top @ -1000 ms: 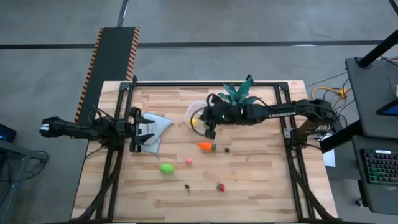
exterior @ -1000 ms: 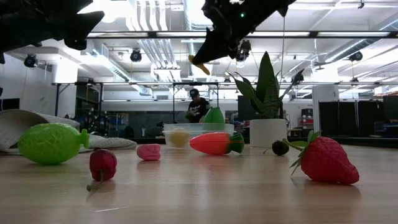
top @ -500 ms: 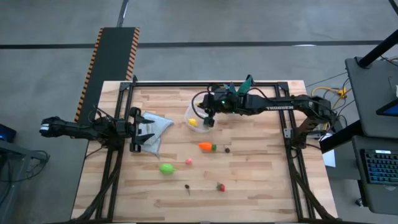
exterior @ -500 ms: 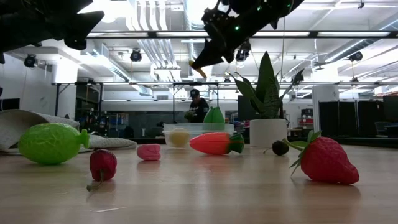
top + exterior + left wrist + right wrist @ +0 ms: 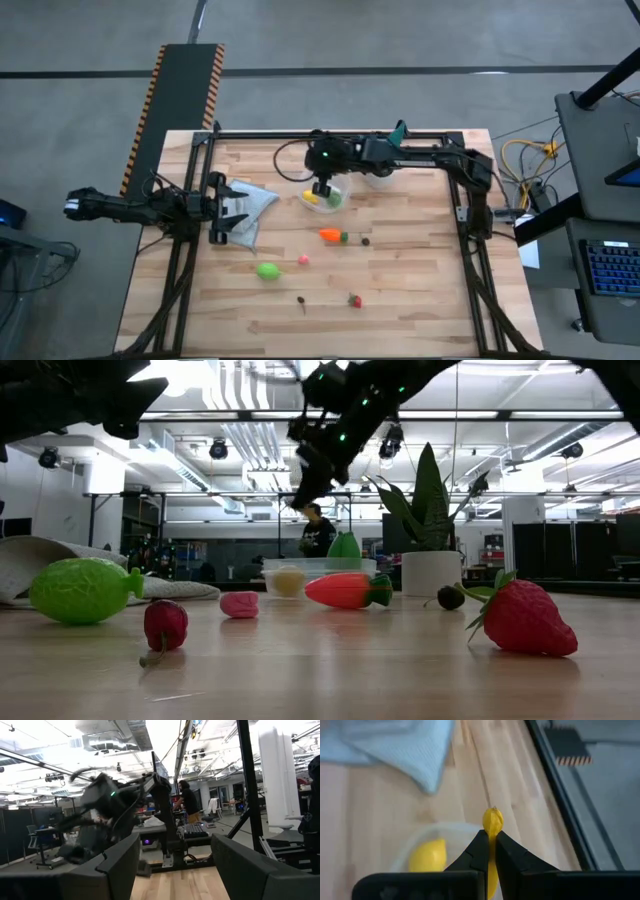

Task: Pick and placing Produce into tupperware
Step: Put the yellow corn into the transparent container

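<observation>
The clear bowl (image 5: pixel 326 197) stands on the table's far half, holding a yellow lemon (image 5: pixel 310 197) and a green piece (image 5: pixel 334 198); the right wrist view shows the bowl (image 5: pixel 445 830) and the lemon (image 5: pixel 427 859) below my fingers. My right gripper (image 5: pixel 322 186) hovers over the bowl, shut on a small yellow piece (image 5: pixel 492 822). On the table lie the orange carrot (image 5: pixel 330 235), green lime (image 5: pixel 267 270), pink bit (image 5: pixel 303 259), strawberry (image 5: pixel 354 299) and two dark bits (image 5: pixel 366 240) (image 5: pixel 300 300). My left gripper (image 5: pixel 175 870) waits open at the left edge, above the cloth. My right gripper pinches the small yellow piece between its two fingers (image 5: pixel 479 852). The piece's tip (image 5: pixel 493 817) sticks out past the fingertips. It is lifted clear and hangs above the bowl; the fingers come at it from above, slanting down.
The pale blue cloth (image 5: pixel 246 208) lies left of the bowl under the left arm. The teal plant (image 5: pixel 428 510) in its white pot (image 5: pixel 430 572) stands right of the bowl, mostly covered by the right arm in the high view. A person (image 5: pixel 316 532) stands far behind the table.
My right gripper, still shut on the yellow piece, has moved from the bowl's near right side toward the table's far and left edges, ending over the bowl. The whole right arm has swung toward the far edge. The produce on the table has stayed put.
</observation>
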